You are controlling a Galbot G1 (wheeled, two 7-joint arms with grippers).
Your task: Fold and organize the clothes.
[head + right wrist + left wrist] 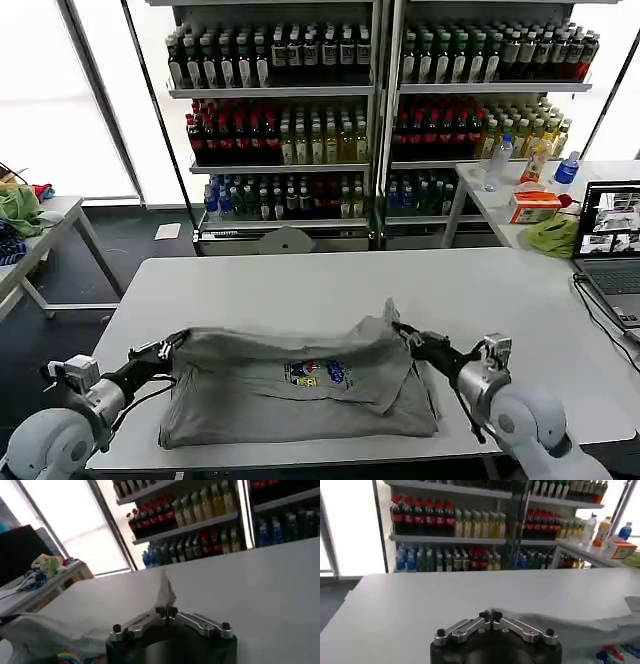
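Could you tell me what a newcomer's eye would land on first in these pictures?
First, the grey shirt spread on the white table, pinched at its two upper corners: the left claw shut on one, the right claw on the other. Next, the shelves of coloured bottles behind.

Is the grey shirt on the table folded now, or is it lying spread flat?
Partly folded. On the grey shirt, an upper layer lies doubled over the lower one, while the left gripper and right gripper pinch its two ends.
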